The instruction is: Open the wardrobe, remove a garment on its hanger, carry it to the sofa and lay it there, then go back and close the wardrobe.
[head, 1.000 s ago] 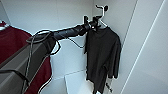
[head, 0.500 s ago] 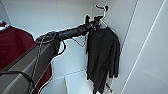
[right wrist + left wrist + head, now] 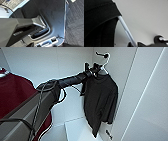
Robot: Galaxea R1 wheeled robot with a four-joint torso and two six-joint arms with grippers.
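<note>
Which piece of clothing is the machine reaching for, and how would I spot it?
Look inside the white wardrobe, toward its right side, where the left claw reaches. There the garment hangs from a thin white hanger. It is plain and near-black with long sleeves, unlike the maroon jacket on the left.

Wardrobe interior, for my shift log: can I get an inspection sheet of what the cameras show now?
Surface: white shelf low inside the wardrobe.
Job's things: dark garment hangs on the white hanger, hook at the top.
Clutter: maroon jacket hangs beside the arm.
Grippers: left gripper is at the hanger's neck, fingers shut on the hanger's bar in the left wrist view.
Cables: black cables run along the left arm.
Surroundings: white wardrobe walls; grey carpet in the right wrist view.
</note>
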